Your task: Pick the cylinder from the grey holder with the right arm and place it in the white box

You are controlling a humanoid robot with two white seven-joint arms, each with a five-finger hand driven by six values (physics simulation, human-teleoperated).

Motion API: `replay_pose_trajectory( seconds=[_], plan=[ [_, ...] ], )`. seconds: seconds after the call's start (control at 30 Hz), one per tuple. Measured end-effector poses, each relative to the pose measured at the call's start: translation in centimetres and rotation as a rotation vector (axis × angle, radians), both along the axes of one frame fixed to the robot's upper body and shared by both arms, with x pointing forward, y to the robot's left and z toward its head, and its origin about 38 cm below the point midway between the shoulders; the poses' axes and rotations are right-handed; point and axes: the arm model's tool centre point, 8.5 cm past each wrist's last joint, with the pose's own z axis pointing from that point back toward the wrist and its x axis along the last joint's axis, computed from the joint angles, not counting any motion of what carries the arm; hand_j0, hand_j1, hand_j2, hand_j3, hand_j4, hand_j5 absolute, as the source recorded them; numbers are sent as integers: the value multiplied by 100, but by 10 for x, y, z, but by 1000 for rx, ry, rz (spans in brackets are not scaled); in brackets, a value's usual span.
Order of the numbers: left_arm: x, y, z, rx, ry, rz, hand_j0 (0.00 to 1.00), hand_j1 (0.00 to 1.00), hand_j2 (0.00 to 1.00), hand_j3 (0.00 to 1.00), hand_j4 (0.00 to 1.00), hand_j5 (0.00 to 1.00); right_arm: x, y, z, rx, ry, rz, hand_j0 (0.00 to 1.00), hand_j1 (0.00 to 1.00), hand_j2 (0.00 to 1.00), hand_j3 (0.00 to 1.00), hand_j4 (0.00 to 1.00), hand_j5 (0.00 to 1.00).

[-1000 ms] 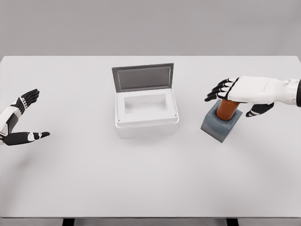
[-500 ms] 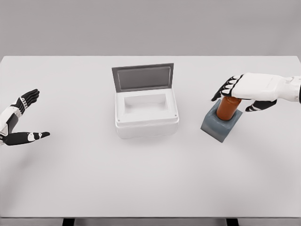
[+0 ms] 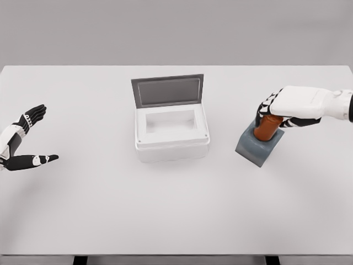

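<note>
On the white surface [image 3: 176,210], nearest to the camera, nothing has been moved. The left robot hand [image 3: 22,144] is seen far to the left of the white box [image 3: 172,134], fingers spread and relaxed, holding nothing, exactly as it lay a second ago.

Well to the right of the white box, the grey holder [image 3: 258,144] is unchanged in place, and the orange cylinder [image 3: 266,127] is still seated upright in it. What has changed is the right robot hand [image 3: 285,109]. A second ago its fingers were fanned out flat above the cylinder's top; half a second ago they had begun to fold; now the dark fingers [image 3: 265,107] are curled down on the box-facing side of the cylinder's upper part, and the thumb is drawn in on the opposite side. The hand is therefore judged to be closing into a grip around the cylinder's top, though firm contact on every side cannot be confirmed from this view.

For the task, this is taken to mean that the reach is finished and the grasp is being formed; no lift has been made. A straight upward pull out of the holder is expected to be needed next, followed by a carry leftward to the box.

Behind these, the box's grey lid [image 3: 167,91] is seen standing open, so the cavity is ready to receive the cylinder.
</note>
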Motion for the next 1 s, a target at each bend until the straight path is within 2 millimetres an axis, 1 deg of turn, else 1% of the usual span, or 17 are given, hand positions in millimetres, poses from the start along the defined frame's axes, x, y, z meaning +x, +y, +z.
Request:
replay_pose_trajectory(
  seconds=[0.13, 0.2, 0.33, 0.47, 0.57, 0.7, 0.77, 0.83, 1.0],
  plan=[
    [0, 0, 0, 0, 0, 0, 100, 100, 100, 100, 100, 100, 0, 1, 1, -1, -2, 4, 41, 41, 41, 41, 41, 41],
    [0, 0, 0, 1, 0, -1, 100, 100, 100, 100, 100, 100, 0, 1, 1, 0, -4, 6, 39, 39, 39, 39, 39, 39],
    [0, 0, 1, 3, -1, -2, 100, 100, 100, 100, 100, 100, -1, 3, 4, 4, -11, 22, 39, 39, 39, 39, 39, 39],
    [0, 0, 1, 3, -1, -2, 100, 100, 100, 100, 100, 100, -3, 4, 11, 9, -28, 42, 40, 40, 40, 40, 40, 40],
    [0, 1, 0, 6, 0, 1, 100, 100, 100, 100, 100, 100, -2, 6, 19, 21, -53, 51, 40, 40, 40, 40, 40, 40],
    [0, 2, 0, 11, 1, 2, 100, 100, 100, 100, 100, 100, -4, 12, 32, 44, -90, 73, 40, 40, 40, 40, 40, 40],
    [1, 3, 0, 13, 0, 2, 100, 100, 100, 100, 100, 100, -3, 18, 35, 61, -101, 82, 40, 40, 40, 40, 40, 40],
    [1, 3, 0, 14, 0, 2, 100, 100, 100, 100, 100, 100, -2, 25, 36, 81, -107, 96, 39, 39, 39, 39, 39, 39],
    [1, 3, 0, 17, 0, 0, 100, 100, 100, 100, 100, 100, 7, 46, 46, 123, -143, 126, 40, 40, 40, 40, 40, 40]
  ],
)
